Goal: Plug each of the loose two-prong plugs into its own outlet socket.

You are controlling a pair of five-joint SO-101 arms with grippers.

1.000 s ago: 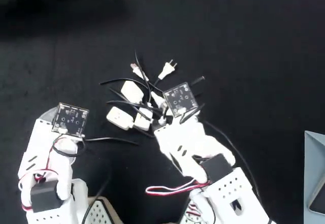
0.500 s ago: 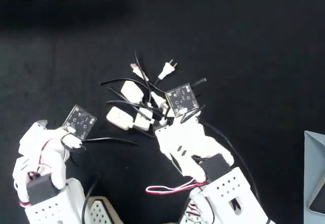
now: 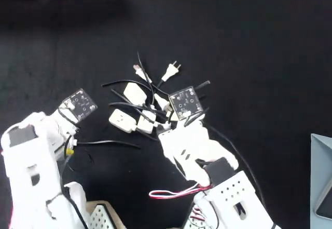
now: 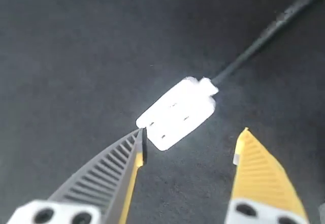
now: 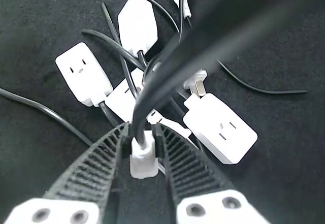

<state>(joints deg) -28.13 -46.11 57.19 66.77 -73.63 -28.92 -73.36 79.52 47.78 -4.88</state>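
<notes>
High view: a tangle of white outlet sockets (image 3: 134, 92) and black cords (image 3: 122, 82) sits at the centre of the black table (image 3: 259, 52). One loose two-prong plug (image 3: 170, 72) lies at the tangle's upper edge, prongs toward the upper right. Right arm (image 3: 207, 161) occupies lower centre, its front end at the tangle's right side. Left arm (image 3: 31, 156) is at lower left, apart from the tangle. Right wrist view: right gripper (image 5: 141, 132) is clamped on a white plug (image 5: 142, 158), with the plug's cord (image 5: 167, 76) rising out between the jaws and several sockets lying close ahead. Left wrist view: left gripper (image 4: 193, 132) is spread wide and holds nothing. A white socket (image 4: 176, 113) lies flat just ahead of the gap, with one fingertip (image 4: 140, 137) at its corner; cannot tell whether they touch.
</notes>
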